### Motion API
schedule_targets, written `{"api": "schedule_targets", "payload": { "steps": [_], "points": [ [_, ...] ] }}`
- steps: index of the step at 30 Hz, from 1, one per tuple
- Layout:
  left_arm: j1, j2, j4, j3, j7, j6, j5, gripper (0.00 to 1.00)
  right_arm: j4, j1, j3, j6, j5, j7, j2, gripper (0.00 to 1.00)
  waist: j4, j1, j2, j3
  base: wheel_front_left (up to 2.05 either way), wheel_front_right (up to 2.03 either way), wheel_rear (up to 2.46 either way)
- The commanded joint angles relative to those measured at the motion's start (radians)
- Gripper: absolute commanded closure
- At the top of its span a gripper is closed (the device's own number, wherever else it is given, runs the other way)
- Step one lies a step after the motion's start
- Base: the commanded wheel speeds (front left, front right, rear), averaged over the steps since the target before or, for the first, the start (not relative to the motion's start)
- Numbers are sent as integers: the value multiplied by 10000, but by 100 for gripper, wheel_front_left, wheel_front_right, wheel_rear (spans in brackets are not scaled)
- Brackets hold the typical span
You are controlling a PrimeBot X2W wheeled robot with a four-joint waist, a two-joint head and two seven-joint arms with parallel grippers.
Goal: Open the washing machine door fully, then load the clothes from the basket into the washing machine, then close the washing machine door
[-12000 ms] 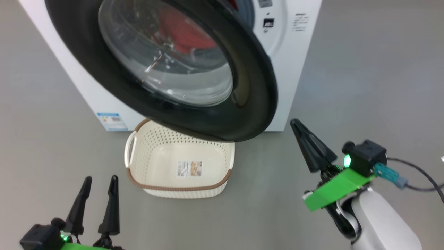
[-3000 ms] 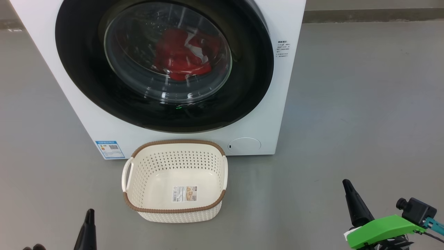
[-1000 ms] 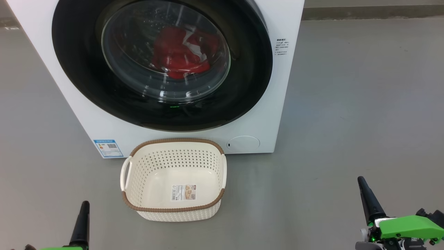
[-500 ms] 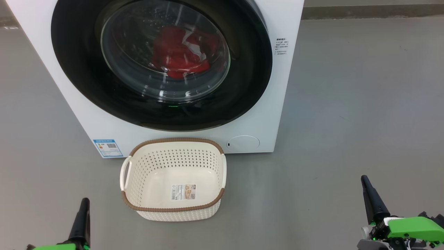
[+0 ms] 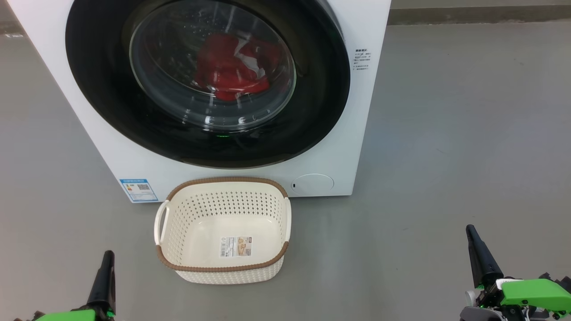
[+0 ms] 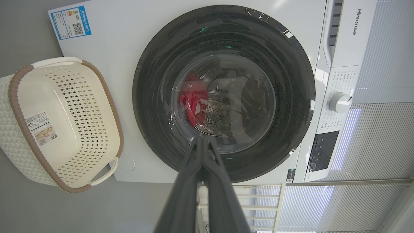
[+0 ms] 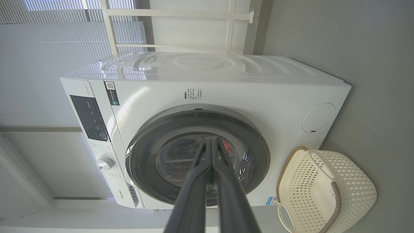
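One Hisense-branded washing machine (image 6: 123,48)

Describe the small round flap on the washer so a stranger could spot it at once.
Find the white washing machine with its black-rimmed round door. Below the door, at the front's lower corner on the head view's right, beyond the cream basket, sits the flap. It is plain white and round, unlike the blue sticker at the opposite lower corner.
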Motion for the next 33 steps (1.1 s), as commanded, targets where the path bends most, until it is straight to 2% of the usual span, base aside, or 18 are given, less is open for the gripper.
{"api": "schedule_targets", "payload": {
  "steps": [1,33],
  "points": [
    [-397,116,-188,348,52,-33,-20,100,-305,-232,218,-11,26,80,-29,100,0,-1,-1,0,0,0,0],
    [-400,93,-188,383,79,-33,8,100,-305,-233,215,-11,23,82,-27,100,0,-1,-1,0,0,0,0]
  ]
}}
